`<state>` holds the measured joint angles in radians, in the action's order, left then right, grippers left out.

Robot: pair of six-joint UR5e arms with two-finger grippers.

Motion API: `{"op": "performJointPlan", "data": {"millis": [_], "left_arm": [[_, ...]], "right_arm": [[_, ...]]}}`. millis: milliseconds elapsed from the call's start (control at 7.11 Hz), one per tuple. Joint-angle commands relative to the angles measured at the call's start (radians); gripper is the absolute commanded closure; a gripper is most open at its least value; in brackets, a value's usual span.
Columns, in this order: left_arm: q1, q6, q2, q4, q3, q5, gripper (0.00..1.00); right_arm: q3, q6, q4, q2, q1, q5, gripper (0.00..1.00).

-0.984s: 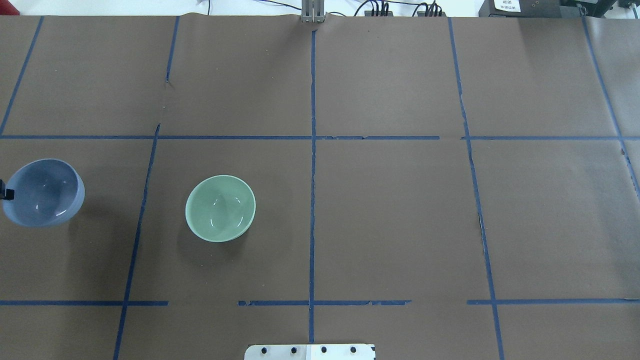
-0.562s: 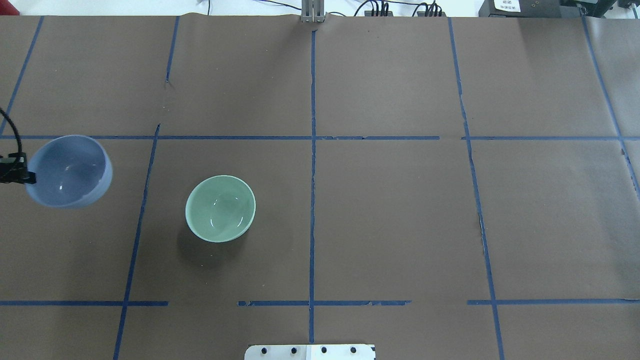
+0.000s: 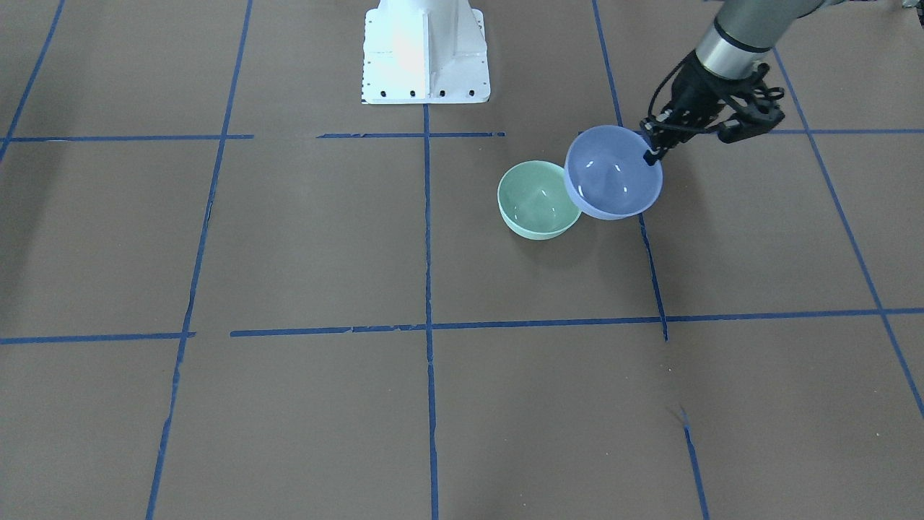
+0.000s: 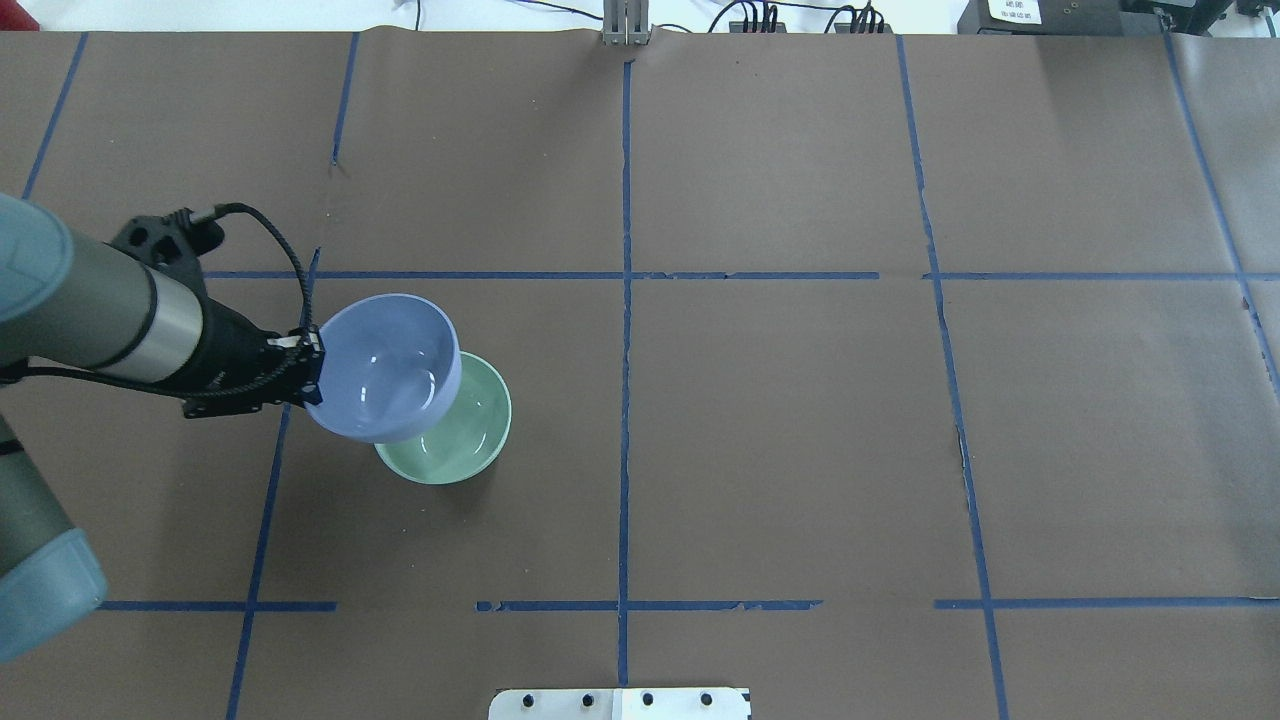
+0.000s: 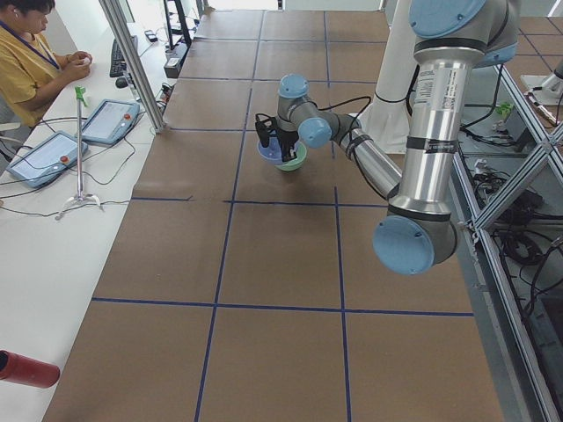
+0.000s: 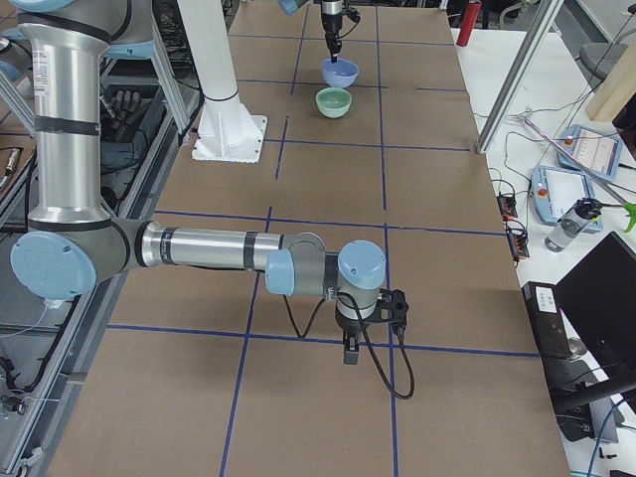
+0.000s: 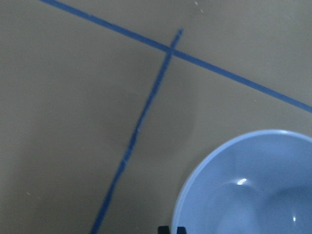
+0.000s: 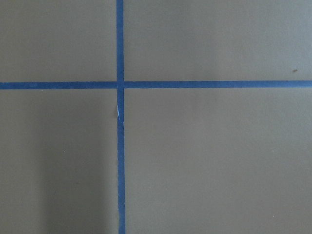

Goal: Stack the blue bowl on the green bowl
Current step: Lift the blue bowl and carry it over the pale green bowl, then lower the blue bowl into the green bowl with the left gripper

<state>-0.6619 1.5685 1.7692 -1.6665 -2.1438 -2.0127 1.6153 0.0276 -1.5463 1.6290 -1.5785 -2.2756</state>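
One second of travel is covered: the blue bowl, pinched at its rim by the left gripper, has been carried from the far left of the overhead view to partly above the green bowl — lifted but not centred, so aligning and lowering are judged to remain. Heavy overlap is shown overhead, while a clear sideways offset is shown front-facing. The right gripper is caught only in the exterior right view — it is open.
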Motion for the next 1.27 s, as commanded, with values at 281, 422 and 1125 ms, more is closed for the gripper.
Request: {"op": "performJointPlan", "data": {"millis": [281,422,1125], "left_arm": [[0.11,0.114,0.07,-0.004,0.114,0.094,1.0],[0.11,0.116,0.076,-0.012,0.146,0.094,1.0],[0.108,0.107,0.062,-0.05,0.151,0.097,0.0]], "right_arm": [[0.0,0.0,0.0,0.0,0.0,-0.001,0.0],[0.0,0.0,-0.002,0.0,0.0,0.001,0.0],[0.0,0.0,0.0,0.0,0.0,0.001,0.0]]}}
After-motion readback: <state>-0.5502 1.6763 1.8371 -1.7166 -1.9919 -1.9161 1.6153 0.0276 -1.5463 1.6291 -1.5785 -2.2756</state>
